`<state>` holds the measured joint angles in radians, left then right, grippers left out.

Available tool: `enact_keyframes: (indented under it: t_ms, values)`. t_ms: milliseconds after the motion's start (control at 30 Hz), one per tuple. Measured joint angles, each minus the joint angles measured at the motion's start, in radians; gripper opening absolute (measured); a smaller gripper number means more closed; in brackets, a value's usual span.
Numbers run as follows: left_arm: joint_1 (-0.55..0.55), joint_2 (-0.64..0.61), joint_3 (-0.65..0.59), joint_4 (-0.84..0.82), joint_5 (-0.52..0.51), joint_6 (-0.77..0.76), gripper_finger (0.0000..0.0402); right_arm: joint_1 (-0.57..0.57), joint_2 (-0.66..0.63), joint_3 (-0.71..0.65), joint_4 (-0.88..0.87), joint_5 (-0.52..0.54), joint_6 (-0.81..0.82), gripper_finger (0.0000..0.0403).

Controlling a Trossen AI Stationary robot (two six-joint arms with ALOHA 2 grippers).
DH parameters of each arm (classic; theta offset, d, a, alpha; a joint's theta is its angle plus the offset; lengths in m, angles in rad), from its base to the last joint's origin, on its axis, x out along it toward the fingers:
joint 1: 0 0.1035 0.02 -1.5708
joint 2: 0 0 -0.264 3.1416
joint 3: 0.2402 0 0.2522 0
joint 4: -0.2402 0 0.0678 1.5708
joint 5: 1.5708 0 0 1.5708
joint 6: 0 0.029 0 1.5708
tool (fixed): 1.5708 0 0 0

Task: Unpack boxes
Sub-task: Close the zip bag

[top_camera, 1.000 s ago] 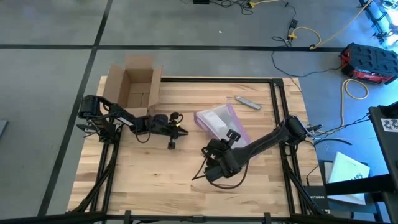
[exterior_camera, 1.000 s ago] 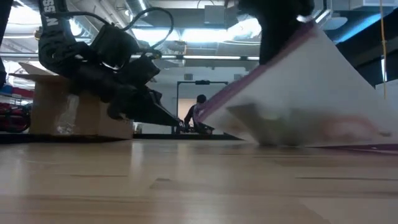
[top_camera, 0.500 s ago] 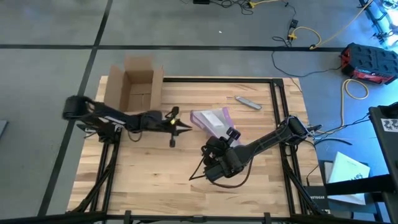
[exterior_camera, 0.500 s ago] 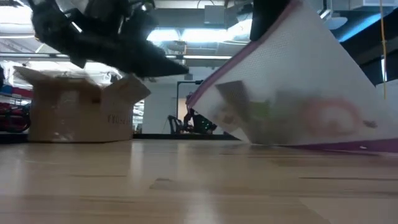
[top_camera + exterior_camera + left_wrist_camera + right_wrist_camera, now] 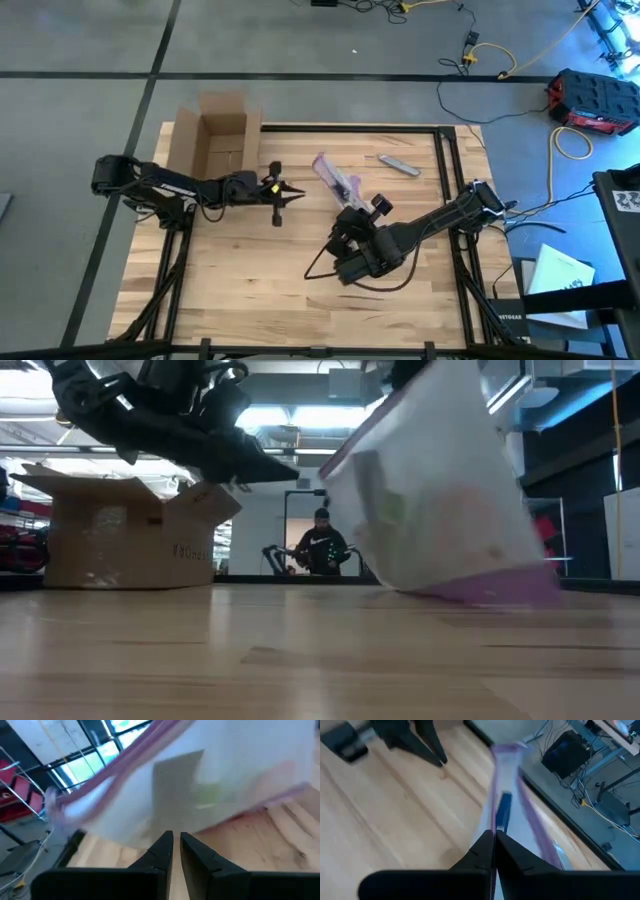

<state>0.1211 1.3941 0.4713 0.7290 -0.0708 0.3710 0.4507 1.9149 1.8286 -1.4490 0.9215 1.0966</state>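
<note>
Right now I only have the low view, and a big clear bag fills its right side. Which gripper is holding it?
Observer: The right gripper, shut on the clear plastic bag at its purple zip edge; the right wrist view shows the fingers clamped on that edge.
Operator: Is the dark arm near the top left of my picture gripping anything?
Observer: No. That is the left gripper, shut on nothing, its tips pointing at the bag.
Operator: Is the cardboard box open?
Observer: Yes, from above its flaps stand open at the table's far left corner.
Operator: Anything else on the table?
Observer: A small grey tool beyond the bag.
</note>
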Motion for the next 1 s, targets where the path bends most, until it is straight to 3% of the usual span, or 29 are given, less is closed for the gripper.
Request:
enact_keyframes:
  t_ms: [200, 300, 567, 700, 867, 1000]
  values:
    - [0.024, 0.000, 0.002, 0.202, -0.003, -0.001, 0.0021, 0.000, -0.013, 0.000, 0.083, 0.039, -0.001, 0.0000]
    - [0.023, 0.000, 0.022, 0.213, -0.002, -0.069, 0.0021, 0.000, -0.014, 0.000, 0.107, 0.040, -0.023, 0.0000]
    - [-0.003, 0.000, 0.038, 0.042, 0.004, -0.354, 0.0021, -0.003, -0.014, -0.007, 0.138, 0.041, -0.059, 0.0000]
    - [-0.059, -0.012, 0.038, 0.021, 0.110, -0.387, 0.0020, -0.020, -0.014, -0.007, 0.148, 0.040, -0.107, 0.0000]
    - [-0.129, -0.175, 0.037, -0.085, 0.058, -0.392, 0.0003, -0.063, -0.014, -0.007, 0.162, 0.035, -0.179, 0.0000]
    - [-0.174, -0.320, 0.037, -0.304, 0.054, -0.377, 0.0009, -0.104, -0.014, -0.007, 0.211, 0.019, -0.269, 0.0000]
